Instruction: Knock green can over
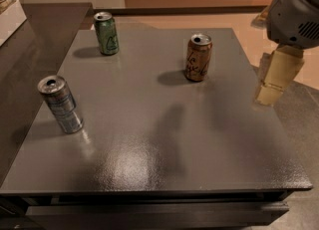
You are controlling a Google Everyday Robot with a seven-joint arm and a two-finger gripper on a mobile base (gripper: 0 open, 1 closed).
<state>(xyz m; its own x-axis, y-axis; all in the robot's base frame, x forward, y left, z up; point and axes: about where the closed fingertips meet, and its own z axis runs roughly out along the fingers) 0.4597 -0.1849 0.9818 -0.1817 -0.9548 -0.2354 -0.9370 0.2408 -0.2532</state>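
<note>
The green can (106, 34) stands upright at the far left corner of the dark grey table (149, 139). It has a dark script marking and a silver top. My gripper (275, 78), cream-coloured under a grey arm housing (294, 10), hangs beyond the table's right edge, far to the right of the green can. It touches nothing.
An orange-brown can (198, 57) stands upright at the far middle right, between the gripper and the green can. A silver and blue can (61, 104) stands upright near the left edge. A darker counter (30, 35) adjoins the table on the left.
</note>
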